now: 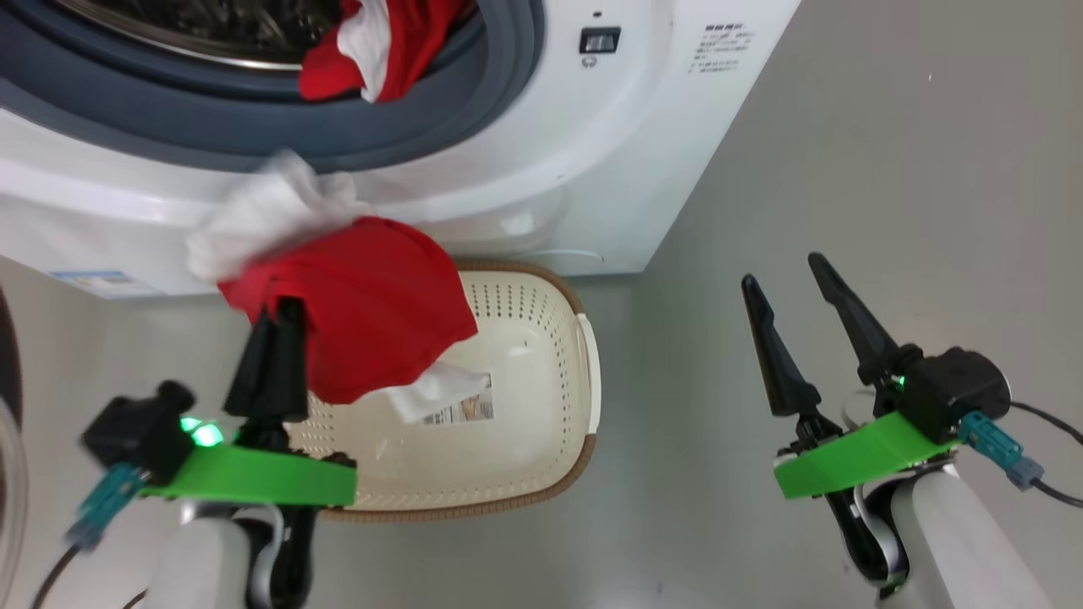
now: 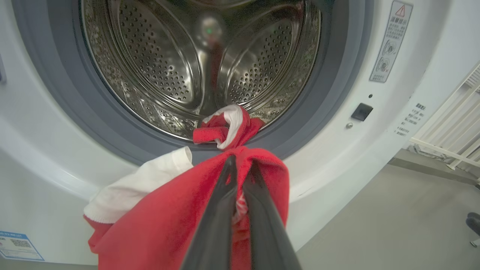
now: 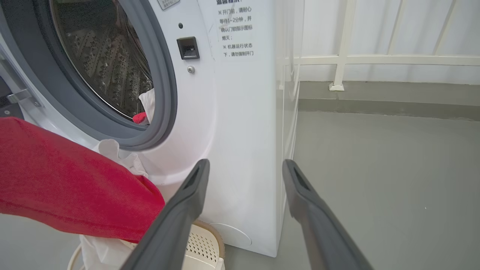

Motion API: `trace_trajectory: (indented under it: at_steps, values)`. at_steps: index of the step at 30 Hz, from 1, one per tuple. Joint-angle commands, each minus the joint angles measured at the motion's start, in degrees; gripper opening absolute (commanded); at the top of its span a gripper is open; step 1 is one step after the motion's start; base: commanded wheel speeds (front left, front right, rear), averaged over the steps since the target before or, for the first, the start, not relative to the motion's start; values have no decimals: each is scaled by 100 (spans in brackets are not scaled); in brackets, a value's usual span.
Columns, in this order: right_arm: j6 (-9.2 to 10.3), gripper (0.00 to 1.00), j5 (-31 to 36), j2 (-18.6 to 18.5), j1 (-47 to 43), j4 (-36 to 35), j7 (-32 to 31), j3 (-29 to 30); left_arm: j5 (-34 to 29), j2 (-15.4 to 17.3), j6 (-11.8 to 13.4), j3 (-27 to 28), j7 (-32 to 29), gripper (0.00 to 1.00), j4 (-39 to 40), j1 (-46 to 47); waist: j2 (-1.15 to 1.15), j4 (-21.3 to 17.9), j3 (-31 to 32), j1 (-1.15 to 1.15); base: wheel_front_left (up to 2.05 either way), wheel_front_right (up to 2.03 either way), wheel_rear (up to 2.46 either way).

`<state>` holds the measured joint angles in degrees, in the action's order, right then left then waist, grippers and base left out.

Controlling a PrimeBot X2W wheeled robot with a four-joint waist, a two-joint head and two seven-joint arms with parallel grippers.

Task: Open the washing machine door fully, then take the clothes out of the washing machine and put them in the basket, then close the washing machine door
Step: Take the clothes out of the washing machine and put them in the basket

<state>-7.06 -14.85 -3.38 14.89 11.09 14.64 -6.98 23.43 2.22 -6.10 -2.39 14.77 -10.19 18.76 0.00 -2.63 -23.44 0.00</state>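
Left gripper (image 1: pixel 279 309) clamps a red garment (image 1: pixel 381 296) above the basket (image 1: pixel 588 372); a second red-and-white garment (image 1: pixel 389 51) lies in the washing machine (image 1: pixel 592 169); right gripper (image 1: pixel 783 271) gapes empty.

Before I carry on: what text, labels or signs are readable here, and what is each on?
"※开门前,请耐心等待1~2分钟,并确认门锁指示图标熄灭;": notice on the washing machine front.
"※机器运行状态下,请勿强制开门": same notice.
Warning sticker with a triangle sign, beside the opening: too small to read.
Blue label, machine's lower front: too small.
Paper label on the basket floor: barcode, blurred.
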Motion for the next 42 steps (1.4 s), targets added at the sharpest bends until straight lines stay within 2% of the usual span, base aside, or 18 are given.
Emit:
trace_trajectory:
  at_steps: [1,9,14,19,24,30,32,35,36,37,42]
  values:
    - [-43,100,9,0,135,-157,36,-156,54,67,-56,79,23,0,-146,222,0,-31,-186,0,0,0,0]
    - [-43,100,22,22,345,-201,36,-175,167,66,-118,-221,23,0,-2029,1031,0,-110,-640,0,0,0,0]
    - [-43,100,27,34,444,-222,36,-173,470,66,-133,-538,-36,0,-3566,1686,0,-183,-894,0,0,0,0]
    - [-43,100,-9,44,570,-229,36,-235,876,66,-136,-895,-476,0,-4720,2273,0,-321,-1115,0,0,0,0]
    - [-43,100,-115,48,665,-249,36,-284,1076,124,-137,-1080,-702,0,-5417,2667,0,-441,-1281,0,0,0,0]
    - [-43,100,-169,49,691,-262,36,-286,1214,139,-138,-1207,-838,0,-5848,2910,0,-486,-1366,0,0,0,0]
    - [-43,100,-191,49,705,-261,36,-300,1210,185,-138,-1266,-810,22,-5955,2974,0,-501,-1382,0,0,0,0]
    - [-43,100,-223,49,722,-253,36,-324,1204,230,-138,-1352,-724,42,-6059,3008,0,-511,-1365,0,0,0,0]
    - [-43,100,-227,49,720,-247,36,-323,1209,229,-138,-1382,-681,62,-6076,3000,0,-506,-1341,0,0,0,0]
    - [-43,100,-222,49,718,-261,36,-318,1241,223,-138,-1394,-636,100,-6083,2983,0,-497,-1311,0,0,0,0]
    - [-43,100,-175,49,679,-402,36,-199,1651,159,-138,-1439,-535,100,-5807,2774,0,-442,-1111,0,0,0,0]
